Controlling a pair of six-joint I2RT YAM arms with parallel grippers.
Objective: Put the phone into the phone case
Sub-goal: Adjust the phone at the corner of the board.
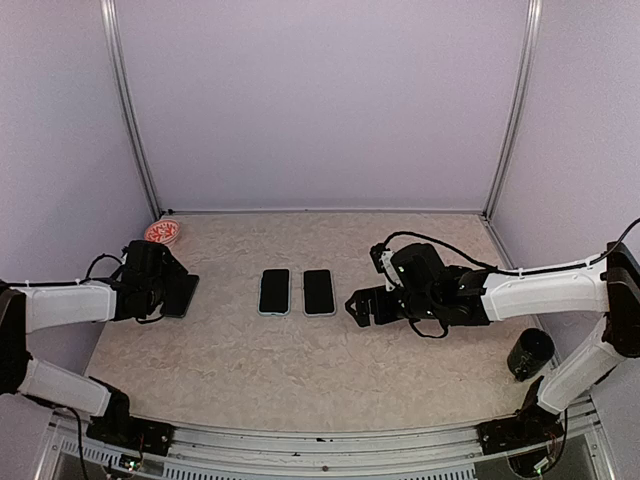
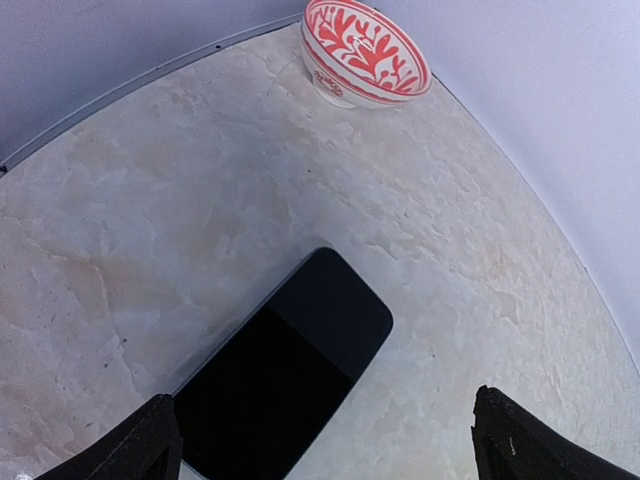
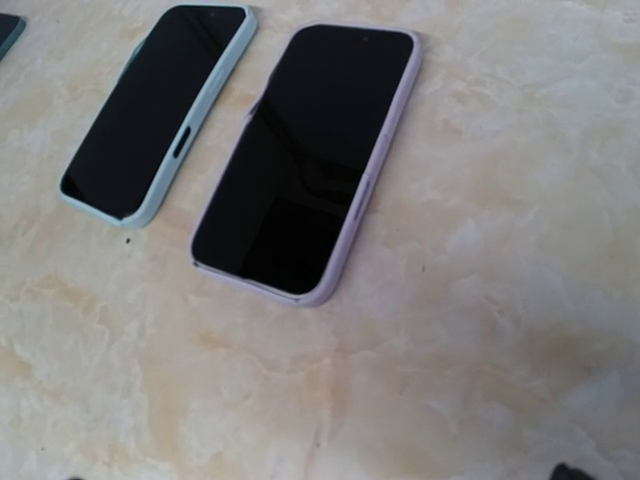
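A bare dark phone point(image 2: 285, 375) lies flat on the marbled table at the left point(image 1: 184, 297). My left gripper point(image 2: 335, 455) hovers over its near end, open, with one finger on each side and nothing held. In the middle of the table lie a phone in a mint case point(image 1: 274, 291) point(image 3: 160, 110) and a phone in a lilac case point(image 1: 318, 291) point(image 3: 305, 160), side by side. Each shows a glossy black screen, and the lilac one has reflections in it. My right gripper point(image 1: 362, 306) stands open just right of the lilac case, clear of it; only a fingertip point(image 3: 570, 471) shows in the right wrist view.
A red-patterned white bowl point(image 1: 162, 232) point(image 2: 365, 50) sits at the back left corner behind the left arm. A black cup point(image 1: 528, 353) stands at the right near the right arm's base. Pale walls close in the table point(image 1: 300, 370) on three sides.
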